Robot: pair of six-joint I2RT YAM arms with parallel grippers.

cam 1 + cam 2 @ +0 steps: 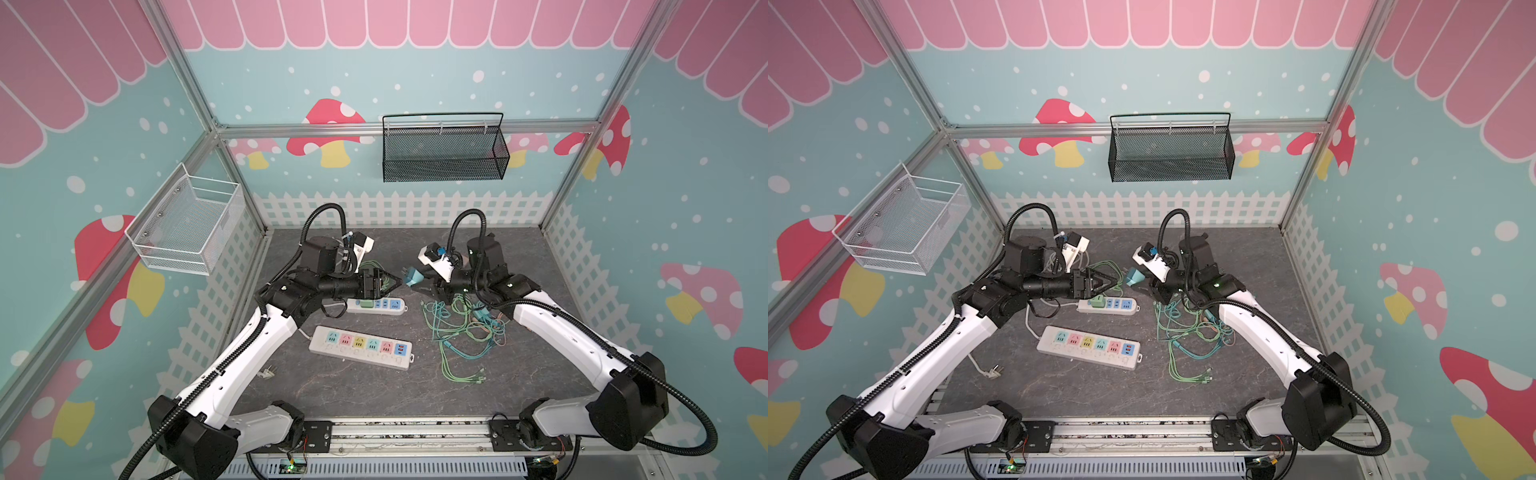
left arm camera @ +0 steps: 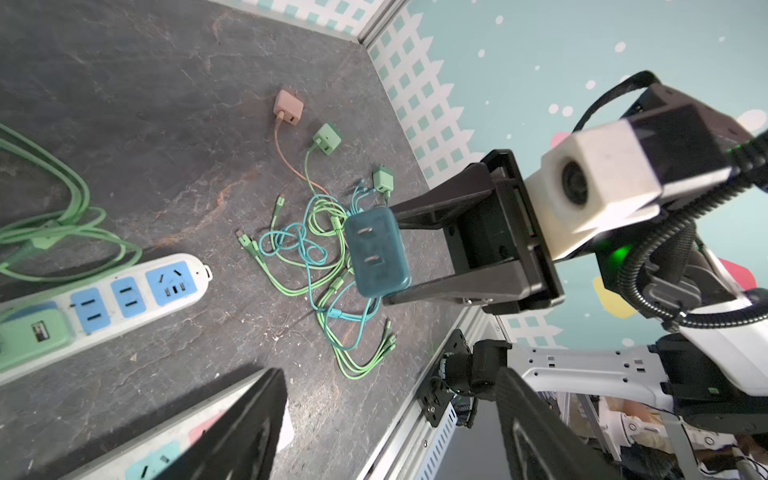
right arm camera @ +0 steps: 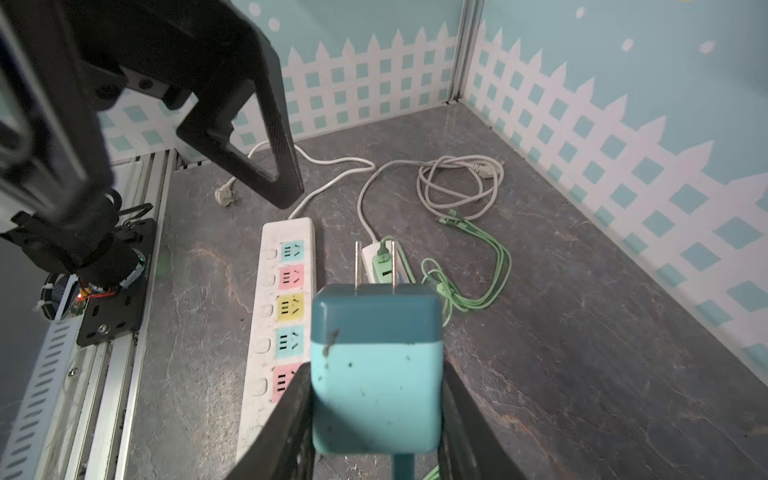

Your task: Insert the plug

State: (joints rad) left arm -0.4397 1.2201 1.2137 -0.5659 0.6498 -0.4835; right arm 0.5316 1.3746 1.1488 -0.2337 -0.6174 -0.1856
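The plug (image 3: pixel 376 365) is clamped in the right gripper (image 2: pixel 394 254); the left gripper (image 2: pixel 390 374) is open but closing. Insertion into a strip (image 3: pixel 268 291) is left undone.

Both top views look steeply down from high over the near edge, far off, covering the whole counter (image 1: pixel 374 395). Each wrist camera sits close behind its own jaws, facing the opposite jaws; both share the blue plug (image 2: pixel 376 253) and long power strip (image 3: pixel 270 316).
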